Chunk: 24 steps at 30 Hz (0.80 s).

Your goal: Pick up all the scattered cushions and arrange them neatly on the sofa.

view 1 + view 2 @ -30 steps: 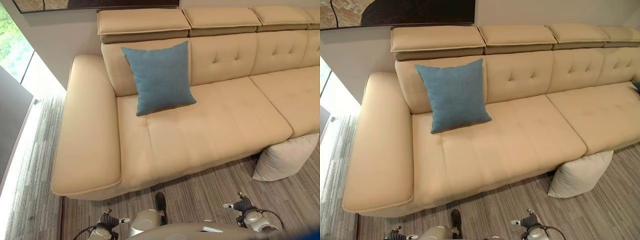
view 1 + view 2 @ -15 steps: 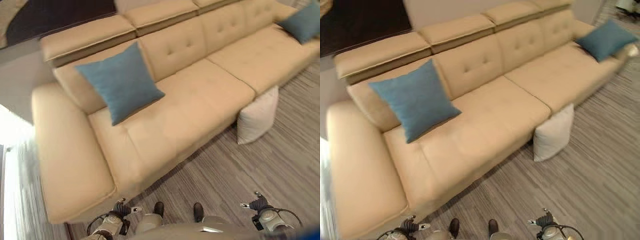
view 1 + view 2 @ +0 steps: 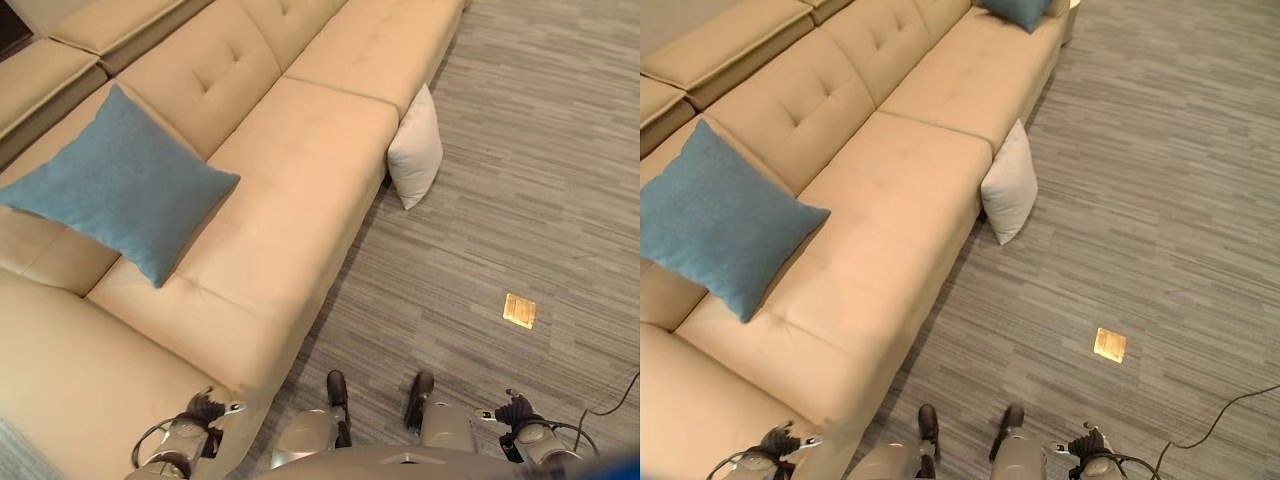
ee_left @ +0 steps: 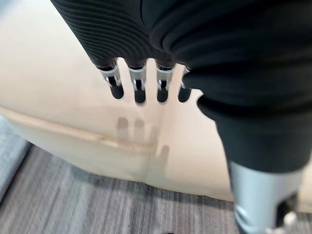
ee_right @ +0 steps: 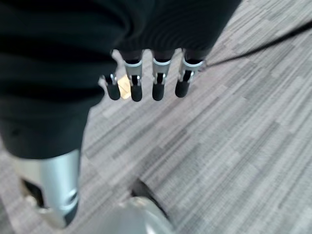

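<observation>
Three cushions are in sight. One blue cushion [image 3: 120, 195] leans tilted against the backrest of the beige sofa [image 3: 290, 180], at about ten o'clock in the left eye view, its lower corner resting on the seat. A white cushion [image 3: 416, 148] stands on edge on the striped grey floor [image 3: 520, 180] at about one o'clock, touching the sofa's front where two seat sections meet. A second blue cushion [image 3: 1016, 10] lies on the far seat, at twelve o'clock in the right eye view, well apart from the other two.

Between the robot and the white cushion the floor shows a small brass plate [image 3: 519, 310], set flush at about three o'clock, well clear of the sofa. The near end of the sofa juts out at seven o'clock, just beside the left arm.

The left hand [image 4: 146, 85] hangs with its fingers straight and held side by side, holding nothing, above the sofa's front edge and seam. The right hand [image 5: 146, 83] hangs likewise, fingers straight and loose and grasping nothing, over the floor.
</observation>
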Motion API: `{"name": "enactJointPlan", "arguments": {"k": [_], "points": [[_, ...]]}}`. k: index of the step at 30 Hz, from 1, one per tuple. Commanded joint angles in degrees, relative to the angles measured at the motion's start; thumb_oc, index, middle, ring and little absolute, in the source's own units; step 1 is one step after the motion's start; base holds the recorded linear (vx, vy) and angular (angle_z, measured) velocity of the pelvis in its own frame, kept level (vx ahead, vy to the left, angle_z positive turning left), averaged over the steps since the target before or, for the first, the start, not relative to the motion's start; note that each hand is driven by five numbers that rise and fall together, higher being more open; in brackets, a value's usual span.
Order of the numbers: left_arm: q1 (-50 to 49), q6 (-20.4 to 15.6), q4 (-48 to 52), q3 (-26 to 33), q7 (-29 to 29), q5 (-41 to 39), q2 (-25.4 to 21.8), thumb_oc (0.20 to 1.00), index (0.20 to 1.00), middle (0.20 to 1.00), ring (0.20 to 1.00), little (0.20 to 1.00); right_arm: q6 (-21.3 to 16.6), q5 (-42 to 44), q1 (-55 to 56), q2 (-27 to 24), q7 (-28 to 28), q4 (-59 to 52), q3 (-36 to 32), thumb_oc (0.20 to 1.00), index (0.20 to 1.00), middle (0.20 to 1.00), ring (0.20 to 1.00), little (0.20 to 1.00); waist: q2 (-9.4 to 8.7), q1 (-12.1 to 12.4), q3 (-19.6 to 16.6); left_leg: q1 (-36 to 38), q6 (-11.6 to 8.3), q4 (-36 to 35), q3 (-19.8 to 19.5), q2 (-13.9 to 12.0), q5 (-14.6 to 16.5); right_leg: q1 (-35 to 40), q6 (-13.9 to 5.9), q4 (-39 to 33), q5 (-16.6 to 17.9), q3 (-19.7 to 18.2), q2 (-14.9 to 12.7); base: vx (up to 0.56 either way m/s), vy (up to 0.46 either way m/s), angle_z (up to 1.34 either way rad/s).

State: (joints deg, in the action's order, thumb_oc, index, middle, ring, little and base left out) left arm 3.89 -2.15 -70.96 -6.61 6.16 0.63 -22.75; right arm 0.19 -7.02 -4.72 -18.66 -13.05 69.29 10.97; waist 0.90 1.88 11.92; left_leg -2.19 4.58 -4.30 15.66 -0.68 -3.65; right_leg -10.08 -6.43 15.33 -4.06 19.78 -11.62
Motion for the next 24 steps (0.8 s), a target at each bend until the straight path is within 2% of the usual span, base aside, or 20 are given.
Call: {"name": "enactJointPlan", "arguments": {"k": [1,3,4,6,10,11,12,13,14,15,16,17,19,21,24], "points": [[1.11,-1.46,4.55,-4.56,4.67,0.67,7.81,1.0,1.0,1.0,1.0,1.0,-1.49,2.88,-2.31,-0.34,-2.56,-1.03,0.77,1.0,1.0,1.0,1.0,1.0,-1.68,3.17,-0.32,-1.93,-4.0,6.07,-3.14,0.0,6.05,4.54,-1.16,-8.03,2.64,1.42,2.16,-0.03,-0.128,-0.3],[1.12,-1.47,4.53,-4.57,4.67,0.68,7.82,1.0,1.0,1.0,1.0,1.0,-1.5,2.88,-2.31,-0.35,-2.56,-1.03,0.76,1.0,1.0,1.0,1.0,1.0,-1.67,3.21,-0.32,-1.94,-4.01,6.1,-3.1,-0.02,6.07,4.54,-1.15,-8.06,2.66,1.39,2.18,0.02,-0.155,-0.41],[2.4,-1.24,3.6,-6.66,4.91,1.22,9.89,1.0,1.0,1.0,1.0,1.0,-1.83,3.8,-2.25,-0.19,-3.89,-0.88,0.26,1.0,1.0,1.0,1.0,1.0,-1.37,2.19,-0.21,-1.82,-4.74,7.04,-3.68,-0.87,6.25,5.25,-0.43,-10.44,2.55,-0.39,3.91,0.06,-0.182,-0.34],[2.85,-1.18,3.46,-7.43,4.99,1.57,10.42,1.0,1.0,1.0,1.0,1.0,-2.08,4.44,-2.01,-0.18,-4.18,-0.88,-0.15,1.0,1.0,1.0,1.0,1.0,-1.38,1.44,-0.14,-2.11,-5.06,8.2,-3.98,-1.14,6.39,5.54,-0.16,-11.23,2.71,-0.81,4.3,0.05,-0.186,-0.09],[4.05,-0.8,3.05,-10.72,4.96,3.68,11.93,1.0,1.0,1.0,1.0,1.0,-2.44,5.59,-0.98,-0.55,-5.05,-0.4,-0.89,1.0,1.0,1.0,1.0,1.0,-1.43,-0.43,1.03,-4.2,-6.9,16.93,-4.33,-3.43,7.99,8.12,1.3,-13.28,1.87,-1.08,5.29,0.03,-0.168,0.12],[4.41,-0.65,2.64,-11.17,5.26,3.64,12.39,1.0,1.0,1.0,1.0,1.0,-2.38,5.81,-0.84,-0.54,-5.25,0.09,-0.79,1.0,1.0,1.0,1.0,1.0,-1.81,-0.55,1.45,-5.61,-7.31,21.2,-5.56,-3.62,8.37,8.85,2.05,-13.85,1.81,-1.88,5.65,0.04,-0.127,-0.01],[4.44,-0.65,2.63,-11.16,5.26,3.64,12.36,1.0,1.0,1.0,1.0,1.0,-2.38,5.81,-0.87,-0.52,-5.25,0.1,-0.8,1.0,1.0,1.0,1.0,1.0,-1.92,-0.66,1.23,-5.86,-7.27,21.0,-5.62,-3.48,8.09,8.58,2.05,-13.88,1.91,-1.79,5.53,0.08,-0.114,-0.14],[4.66,-0.65,2.47,-11.75,5.44,3.36,12.58,1.0,1.0,1.0,1.0,1.0,-2.24,5.92,-0.75,-0.46,-5.32,0.8,-0.72,1.0,1.0,1.0,1.0,1.0,-2.29,-0.32,1.53,-7.72,-7.14,22.47,-8.9,-1.92,8.08,9.27,2.29,-14.89,2.01,-2.9,6.12,0.08,-0.065,-0.27],[4.65,-0.64,2.34,-12.01,5.44,3.32,12.7,1.0,1.0,1.0,1.0,1.0,-2.19,5.93,-0.61,-0.47,-5.44,1.27,-0.67,1.0,1.0,1.0,1.0,1.0,-2.35,0.09,1.59,-8.36,-6.83,21.65,-10.47,-0.63,8.75,9.75,2.13,-15.59,2.04,-3.69,6.63,0.09,-0.064,-0.28],[4.67,-0.64,2.33,-12.01,5.44,3.32,12.68,1.0,1.0,1.0,1.0,1.0,-2.19,5.93,-0.63,-0.45,-5.44,1.27,-0.67,1.0,1.0,1.0,1.0,1.0,-2.47,-0.02,1.41,-8.52,-6.79,21.36,-10.53,-0.46,8.43,9.52,2.11,-15.6,2.11,-3.6,6.49,0.14,-0.035,-0.38],[4.56,-0.49,1.55,-12.23,5.51,3.55,12.89,1.0,1.0,1.0,1.0,1.0,-2.04,5.75,-0.35,-0.54,-5.56,2.26,-0.66,1.0,1.0,1.0,1.0,1.0,-2.51,0.56,1.19,-10.05,-6.59,18.42,-12.42,1.15,7.24,10.46,1.7,-16.64,2.15,-4.73,7.39,0.21,-0.017,-0.35],[4.6,-0.36,1.02,-12.24,5.36,4.01,12.86,1.0,1.0,1.0,1.0,1.0,-1.9,5.74,-0.22,-0.52,-5.72,2.73,-0.55,1.0,1.0,1.0,1.0,1.0,-2.33,1.18,1.12,-11.12,-6.71,14.68,-13.06,2.01,4.68,11.44,1.49,-17.39,1.91,-5.93,8.41,0.26,-0.022,-0.46],[4.5,-0.43,0.87,-12.35,5.34,4.23,12.79,1.0,1.0,1.0,1.0,1.0,-1.79,5.81,-0.17,-0.51,-5.98,2.91,-0.37,1.0,1.0,1.0,1.0,1.0,-2.2,2.16,1.42,-12.94,-7.03,12.55,-13.55,2.52,2.22,12.5,1.46,-17.92,1.36,-7.43,9.69,0.18,-0.002,-0.53],[4.11,-0.24,0.57,-11.74,5.36,4.33,12.65,1.0,1.0,1.0,1.0,1.0,-1.65,5.4,-0.1,-0.45,-5.91,2.93,-0.01,1.0,1.0,1.0,1.0,1.0,-2.14,2.82,0.92,-12.0,-6.8,10.28,-14.23,2.62,2.05,13.39,1.47,-18.13,0.44,-9.25,10.68,0.19,0.044,-0.73],[3.28,-0.23,0.47,-11.2,5.39,4.29,12.32,1.0,1.0,1.0,1.0,1.0,-1.46,4.86,0.27,-0.17,-5.86,3.21,0.11,1.0,1.0,1.0,1.0,1.0,-2.39,3.06,0.18,-10.94,-6.08,10.14,-14.74,3.25,2.31,13.85,1.51,-17.3,-0.4,-10.4,10.43,0.22,0.112,-0.79]]}}
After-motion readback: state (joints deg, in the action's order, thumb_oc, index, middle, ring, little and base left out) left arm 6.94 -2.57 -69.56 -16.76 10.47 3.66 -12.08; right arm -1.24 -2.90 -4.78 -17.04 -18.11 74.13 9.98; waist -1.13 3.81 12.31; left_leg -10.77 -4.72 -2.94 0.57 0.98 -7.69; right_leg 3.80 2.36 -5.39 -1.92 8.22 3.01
